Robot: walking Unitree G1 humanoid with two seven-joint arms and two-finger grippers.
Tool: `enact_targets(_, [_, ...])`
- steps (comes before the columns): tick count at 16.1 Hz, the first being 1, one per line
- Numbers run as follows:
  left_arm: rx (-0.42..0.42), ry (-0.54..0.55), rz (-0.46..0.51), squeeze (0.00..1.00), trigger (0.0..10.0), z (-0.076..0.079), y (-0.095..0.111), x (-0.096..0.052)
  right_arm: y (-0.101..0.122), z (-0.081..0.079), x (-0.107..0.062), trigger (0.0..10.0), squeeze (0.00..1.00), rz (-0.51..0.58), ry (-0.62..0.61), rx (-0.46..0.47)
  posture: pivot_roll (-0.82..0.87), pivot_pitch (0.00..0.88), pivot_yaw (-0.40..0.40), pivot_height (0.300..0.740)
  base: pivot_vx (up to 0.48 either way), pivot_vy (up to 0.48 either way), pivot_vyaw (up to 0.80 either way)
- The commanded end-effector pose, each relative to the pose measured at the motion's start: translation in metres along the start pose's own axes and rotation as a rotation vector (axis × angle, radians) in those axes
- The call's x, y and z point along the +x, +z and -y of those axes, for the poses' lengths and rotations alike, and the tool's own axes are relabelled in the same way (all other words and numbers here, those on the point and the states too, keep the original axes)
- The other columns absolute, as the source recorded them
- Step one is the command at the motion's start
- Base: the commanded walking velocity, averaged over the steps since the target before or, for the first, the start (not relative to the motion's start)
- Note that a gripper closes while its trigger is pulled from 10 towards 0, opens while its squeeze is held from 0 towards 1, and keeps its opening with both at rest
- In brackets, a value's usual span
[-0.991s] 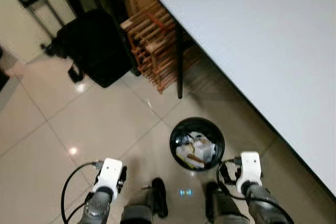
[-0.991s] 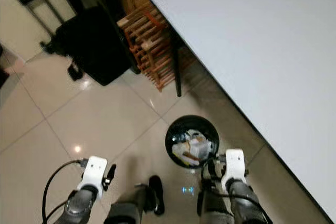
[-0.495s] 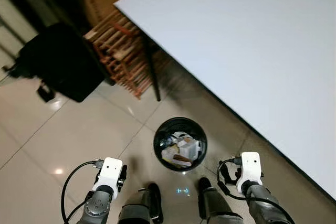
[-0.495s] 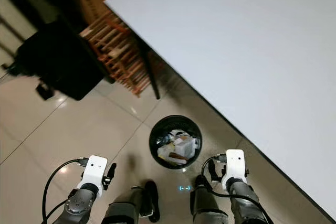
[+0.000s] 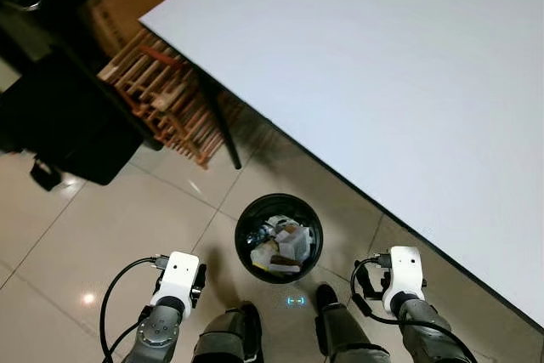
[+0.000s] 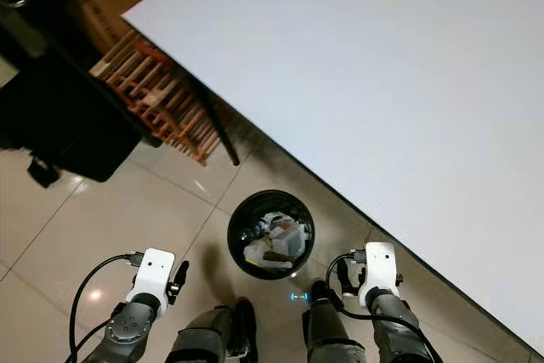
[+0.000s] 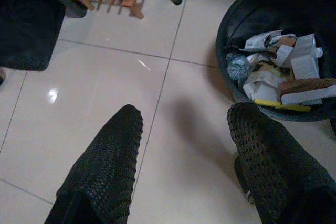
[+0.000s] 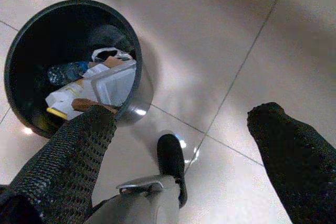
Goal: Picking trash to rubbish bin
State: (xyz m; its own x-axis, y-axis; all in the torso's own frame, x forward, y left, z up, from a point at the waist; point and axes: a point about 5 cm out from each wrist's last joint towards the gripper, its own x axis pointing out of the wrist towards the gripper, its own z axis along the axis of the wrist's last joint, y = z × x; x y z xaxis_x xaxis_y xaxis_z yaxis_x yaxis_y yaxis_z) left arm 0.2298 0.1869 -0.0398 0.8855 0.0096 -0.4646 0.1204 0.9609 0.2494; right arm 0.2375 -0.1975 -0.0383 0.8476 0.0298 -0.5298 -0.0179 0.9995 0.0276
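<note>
With both grippers' black fingers [image 7: 105, 166] spread empty near the round black plastic bin [image 5: 279, 238], searching the floor for trash seems wise.

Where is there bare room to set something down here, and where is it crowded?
The white table top is bare. Open floor tile lies between the black case, the wooden rack and the rubbish bin. The bin is crowded with trash.
</note>
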Motion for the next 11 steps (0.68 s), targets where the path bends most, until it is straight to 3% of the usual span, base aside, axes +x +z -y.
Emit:
enact_targets(1, [0.002, 0.014, -0.066, 0.00, 10.0, -0.0026, -0.0168, -0.0079, -0.0162, -0.0009, -0.0057, 10.0, 0.00, -0.059, 0.000, 0.009, 0.04, 0.298, 0.119, 0.740, 0.000, 0.000, -0.77])
enact_targets(11, [-0.002, 0.031, -0.075, 0.00, 10.0, -0.0065, -0.0200, -0.0098, -0.0157, -0.0015, -0.0052, 10.0, 0.00, -0.062, 0.008, 0.005, 0.05, 0.320, 0.113, 0.740, 0.000, 0.000, -0.77])
